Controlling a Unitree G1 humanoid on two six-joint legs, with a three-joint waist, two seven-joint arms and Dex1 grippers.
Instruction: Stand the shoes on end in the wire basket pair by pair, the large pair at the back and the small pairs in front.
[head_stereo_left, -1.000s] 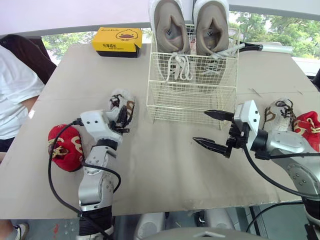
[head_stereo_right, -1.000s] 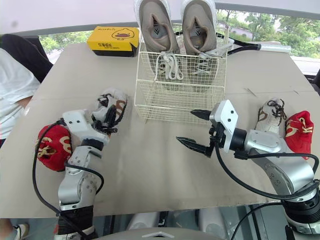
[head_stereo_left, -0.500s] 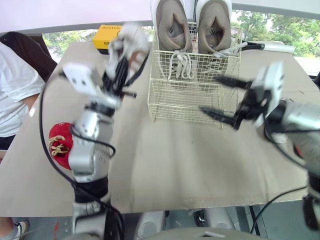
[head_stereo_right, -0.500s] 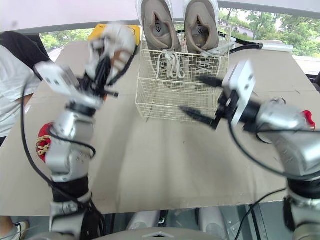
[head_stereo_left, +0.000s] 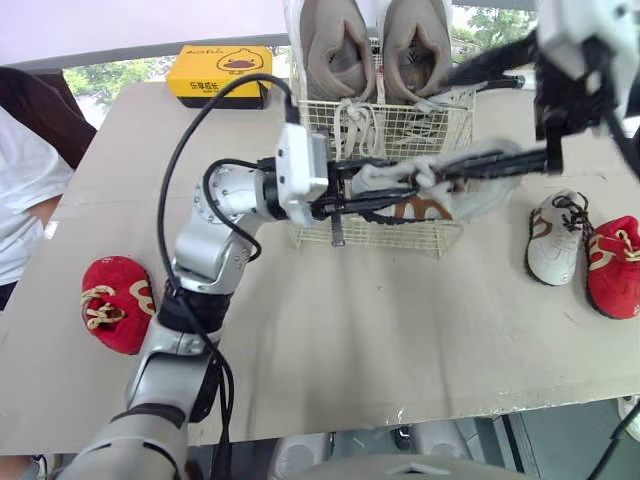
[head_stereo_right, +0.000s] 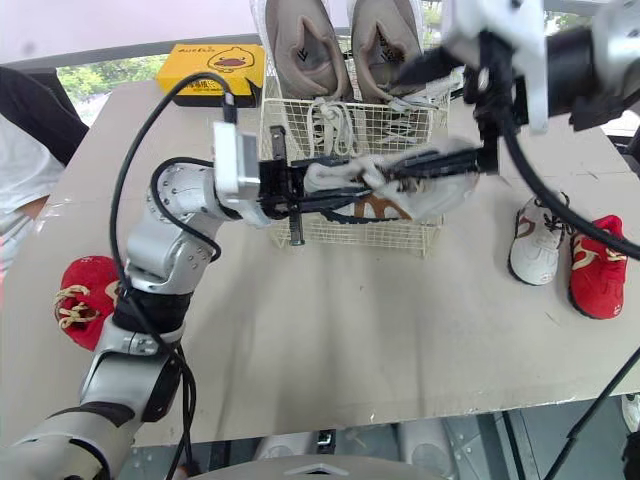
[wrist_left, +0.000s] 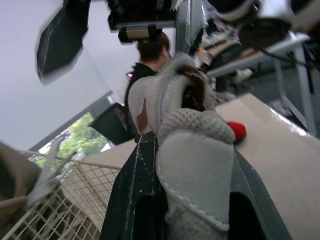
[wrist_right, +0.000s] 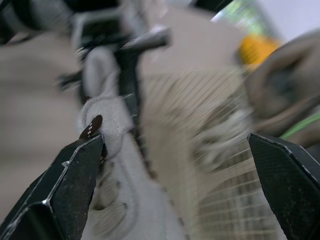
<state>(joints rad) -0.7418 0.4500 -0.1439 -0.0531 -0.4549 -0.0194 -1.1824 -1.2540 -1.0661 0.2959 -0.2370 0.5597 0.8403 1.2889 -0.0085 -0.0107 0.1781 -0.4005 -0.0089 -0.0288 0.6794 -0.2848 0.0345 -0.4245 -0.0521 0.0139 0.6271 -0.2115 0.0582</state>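
My left gripper (head_stereo_left: 405, 192) is shut on a small white shoe with brown trim (head_stereo_left: 430, 190) and holds it sideways just in front of the wire basket (head_stereo_left: 322, 118). The left wrist view has that shoe (wrist_left: 192, 150) clamped between the black fingers (wrist_left: 134, 192). Two large grey shoes (head_stereo_left: 335, 45) stand on end at the back of the basket. My right gripper (head_stereo_left: 470, 120) hangs open beside the basket's right end, one finger above the held shoe and one alongside it. Its mate, a white shoe (head_stereo_left: 555, 238), lies on the table at the right.
A red shoe (head_stereo_left: 612, 262) lies next to the white one at the right edge, and another red shoe (head_stereo_left: 115, 303) sits at the left. A yellow box (head_stereo_left: 220, 72) is at the back left. A person in white (head_stereo_left: 20, 190) sits at the left.
The left arm has swung the small white shoe from left of the basket across its front. The right gripper rose to the basket's right end, still open.
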